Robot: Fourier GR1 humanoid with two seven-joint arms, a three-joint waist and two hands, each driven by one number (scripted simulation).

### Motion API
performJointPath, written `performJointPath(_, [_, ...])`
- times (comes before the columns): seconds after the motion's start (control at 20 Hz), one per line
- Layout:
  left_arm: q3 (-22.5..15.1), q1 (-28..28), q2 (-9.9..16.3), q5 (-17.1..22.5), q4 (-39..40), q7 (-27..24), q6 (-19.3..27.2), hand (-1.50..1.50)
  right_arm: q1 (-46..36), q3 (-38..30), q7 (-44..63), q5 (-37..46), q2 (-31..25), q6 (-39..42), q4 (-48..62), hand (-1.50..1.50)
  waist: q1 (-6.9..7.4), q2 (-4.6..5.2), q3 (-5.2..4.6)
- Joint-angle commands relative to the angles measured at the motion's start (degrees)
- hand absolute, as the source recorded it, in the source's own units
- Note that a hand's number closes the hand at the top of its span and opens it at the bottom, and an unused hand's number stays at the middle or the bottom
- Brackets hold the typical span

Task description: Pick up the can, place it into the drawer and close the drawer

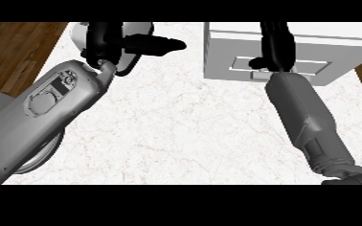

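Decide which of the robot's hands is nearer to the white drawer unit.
Right. The right hand lies over the drawer unit, at its front panel. The left hand is off to the unit's left, with bare marble counter between them.

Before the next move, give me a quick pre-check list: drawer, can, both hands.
1. Can location: cannot tell; no can shows on the marble counter.
2. Drawer of the white cabinet closed: ok; its front looks flush with the cabinet face.
3. Right hand position: ok; over the drawer front, at the recessed handle.
4. Right hand fingers: cannot tell.
5. Left hand out of the way: ok; at upper left, apart from the cabinet, open and holding nothing.
6. White plate at the counter's lower left: ok; clear of the drawer, partly hidden by the left forearm.
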Motion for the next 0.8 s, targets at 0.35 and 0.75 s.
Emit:
performJointPath(0.35, [0.74,6.45,1.94,-1.49,-5.09,-1.70,-1.85,-1.50,-11.95,-2.54,1.08,-0.24,-1.13,1.49,9.69,-1.50,1.75,1.52,0.20])
performJointPath(0.75, [2.33,8.66,3.19,-1.50,-8.37,-1.45,-1.88,-1.50,-12.51,-9.28,-10.17,-9.22,1.12,2.95,8.24,-1.50,1.81,1.18,0.40])
